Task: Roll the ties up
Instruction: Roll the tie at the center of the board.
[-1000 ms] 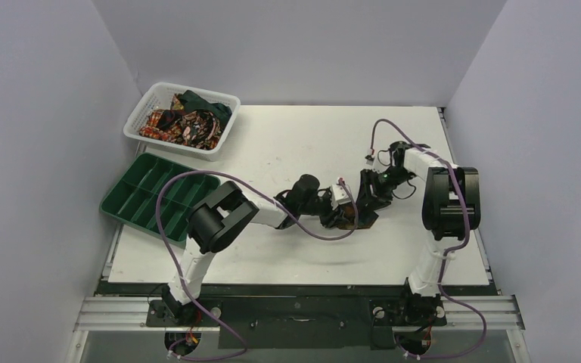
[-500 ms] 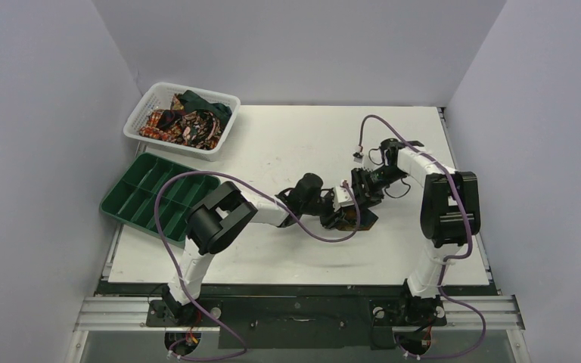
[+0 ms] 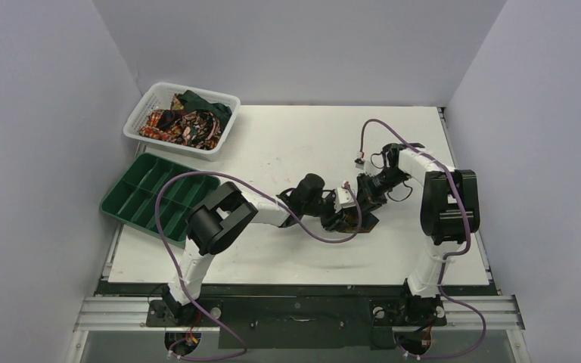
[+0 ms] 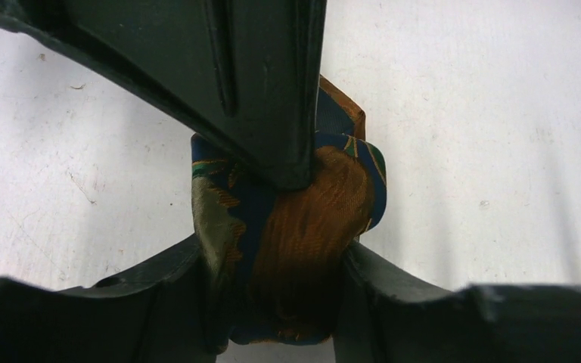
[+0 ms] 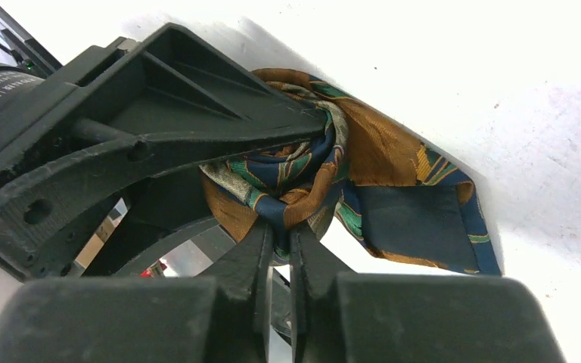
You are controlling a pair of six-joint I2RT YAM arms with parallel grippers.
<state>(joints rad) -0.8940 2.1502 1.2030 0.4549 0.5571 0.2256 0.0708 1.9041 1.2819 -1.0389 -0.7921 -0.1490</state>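
Meanwhile, from the top camera, the right gripper [image 3: 355,207] has moved only a little over the past second, and now sits tight against the left gripper [image 3: 336,215] near the middle of the table [image 3: 272,144]. The left arm has barely stirred. The tie [image 3: 363,222] is a small dark bundle on the table just under the two heads, with a brown corner poking out to the right. More ties [image 3: 185,121] lie heaped in the white basket [image 3: 168,145] at the back left, well apart from the work, and the green tray [image 3: 132,193] sits beside it.

Seen from the left wrist, the coil of blue, orange and olive fabric is wedged between this claw's two fingers, which are closed in on its sides. The other arm's finger presses down on the top of the coil.

Seen from the right wrist, the claw is all but closed, nipping a fold at the heart of the roll. A flat tail of the tie trails off to the right on the table, not yet wound in.

My reading is that the right claw came in to take a fresh hold, so the roll looks mostly formed with only that tail left to wrap
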